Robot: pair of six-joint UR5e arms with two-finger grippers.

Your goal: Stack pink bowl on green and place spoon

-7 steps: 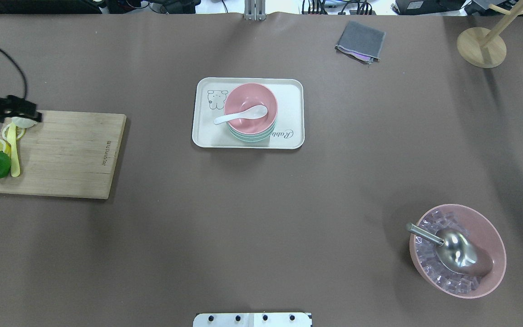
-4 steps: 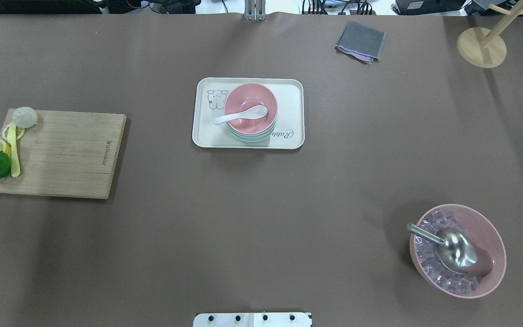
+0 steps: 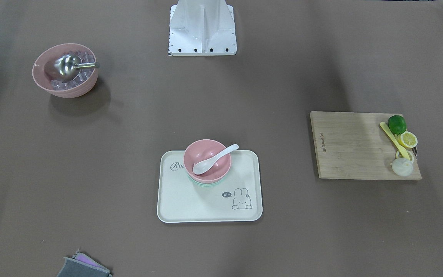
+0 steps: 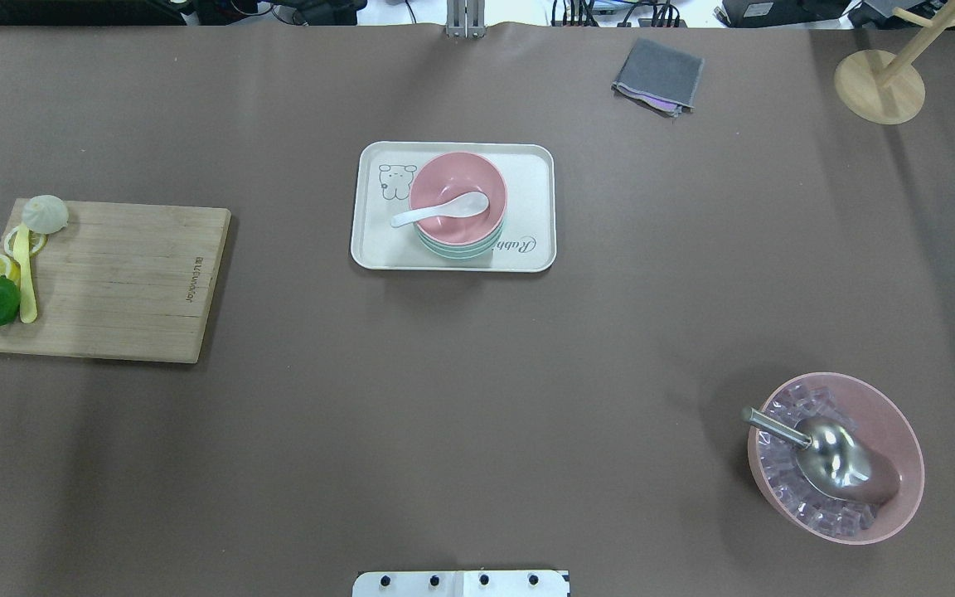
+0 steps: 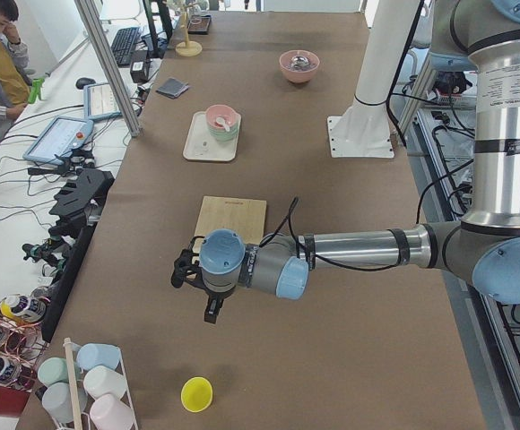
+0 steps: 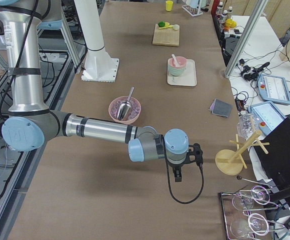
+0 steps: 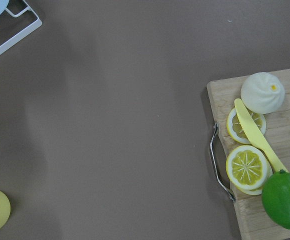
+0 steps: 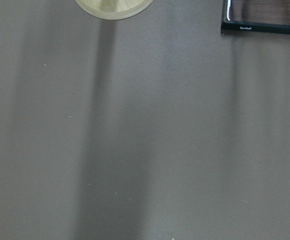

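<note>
Ice bowl [image 4: 908,419] near, 4 o'clock. Cutting board [image 4: 129,282] at 9 o'clock. Left gripper [image 5: 210,313] beyond board at 9 o'clock table end, right gripper [image 6: 179,176] at 3 o'clock end. Both seen side-on only: fingers open, nothing visibly held.

Tray [image 4: 531,166] mid-table, 12 o'clock. On it, pink bowl [image 4: 477,174] nested in green bowl [image 4: 461,251]. Spoon [image 4: 444,211] lies in pink bowl, handle over rim toward 9 o'clock.

Cloth [image 4: 658,75] far, 1 o'clock.

Judgement: stack and spoon look done, only parking left. Keep arms well apart from tray, no sweep over stack.
</note>
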